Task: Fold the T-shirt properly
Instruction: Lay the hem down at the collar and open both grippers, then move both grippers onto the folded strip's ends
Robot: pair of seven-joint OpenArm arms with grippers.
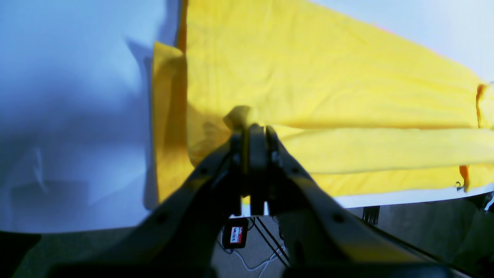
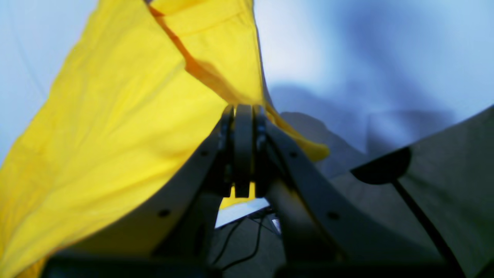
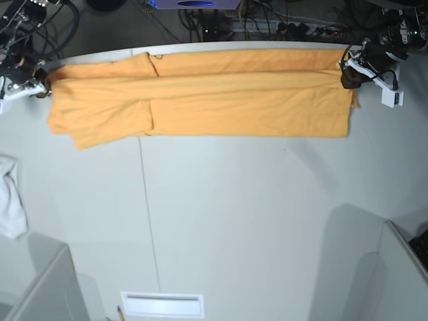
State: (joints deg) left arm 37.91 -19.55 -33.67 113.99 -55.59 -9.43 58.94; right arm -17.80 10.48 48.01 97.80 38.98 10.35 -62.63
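T-shirt (image 3: 200, 100) lies stretched along the table's (image 3: 221, 221) far edge. Left gripper (image 1: 252, 129) pinches one end's fabric; right gripper (image 2: 243, 110) pinches the opposite end. White cloth (image 3: 10, 197) sits well apart.

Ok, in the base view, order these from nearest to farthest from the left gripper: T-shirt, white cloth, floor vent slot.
1. T-shirt: pinched by the left gripper, top right.
2. Vent slot: bottom edge, left of centre.
3. White cloth: far left edge.
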